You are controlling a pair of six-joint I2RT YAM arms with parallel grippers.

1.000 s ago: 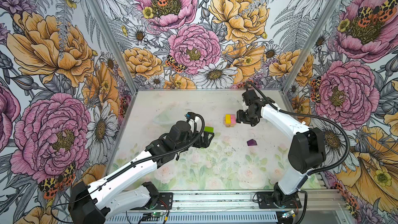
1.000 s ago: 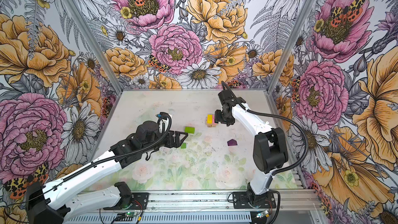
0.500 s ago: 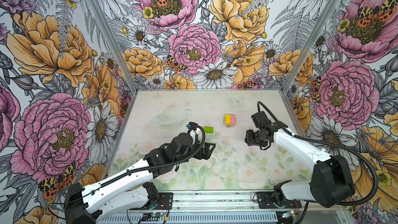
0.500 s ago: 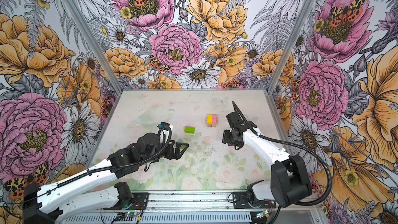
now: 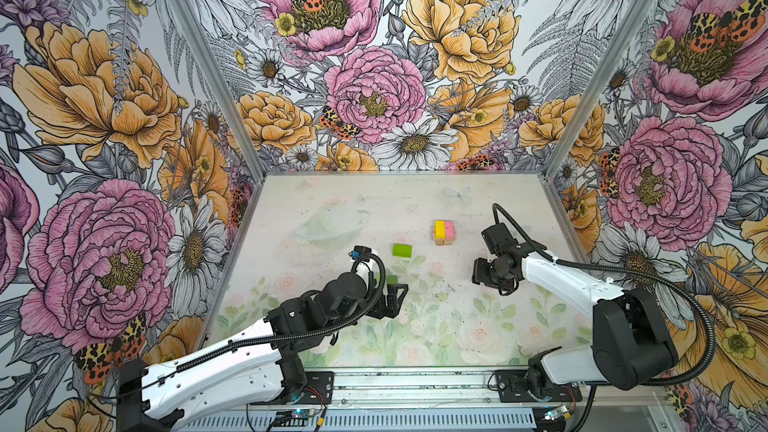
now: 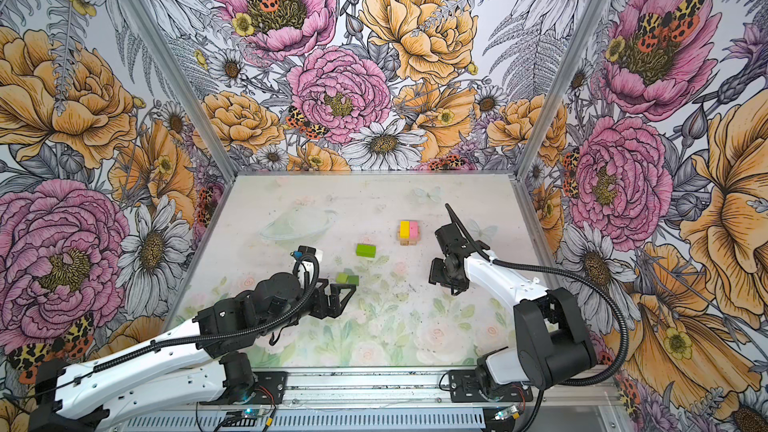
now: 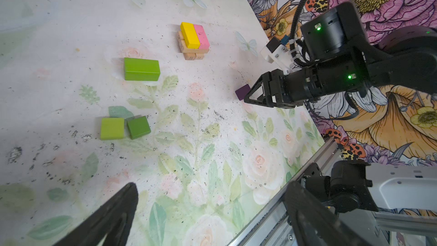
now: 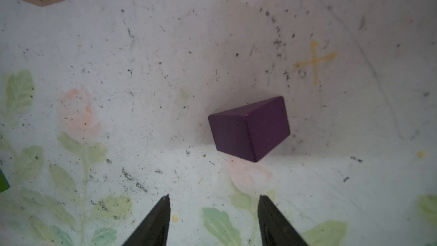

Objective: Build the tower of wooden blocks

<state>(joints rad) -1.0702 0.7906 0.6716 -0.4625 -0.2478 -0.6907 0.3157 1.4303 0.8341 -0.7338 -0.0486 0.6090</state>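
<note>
Where the right jaws stand: the right gripper (image 8: pixel 214 197) is spread partway with nothing between its fingers, low over the table (image 5: pixel 374 201).
Just ahead of them: the purple peaked piece (image 8: pixel 249 128) lies on the table, clear of both fingers and turned askew to the gap. In both top views the gripper's body hides it, right of centre.
Where the left jaws stand: the left gripper (image 7: pixel 212 183) is spread wide and empty, lower left of centre in both top views.
Near the left jaws: a lighter green cube (image 7: pixel 112 128) and a darker green cube (image 7: pixel 138 127) sit touching side by side on the table, just beyond the gripper.
Further out: the lime brick (image 7: pixel 141 69) lies flat and alone at mid-frame in both top views, between the cubes and the stack.
Tower so far: the wood block tower (image 5: pixel 443 232) stands upper right of centre. A yellow oblong (image 7: pixel 190 34) and a pink oblong (image 7: pixel 201 36) lie side by side on the tan oblongs (image 7: pixel 194 54), which sit in two crossed layers.
Done: three layers look placed and square.
Left: the brick, both cubes and the purple piece are loose, so roughly the upper half remains.
Step in hand, by my reading: the right arm is lining up on the purple piece, which looks like the cap.
</note>
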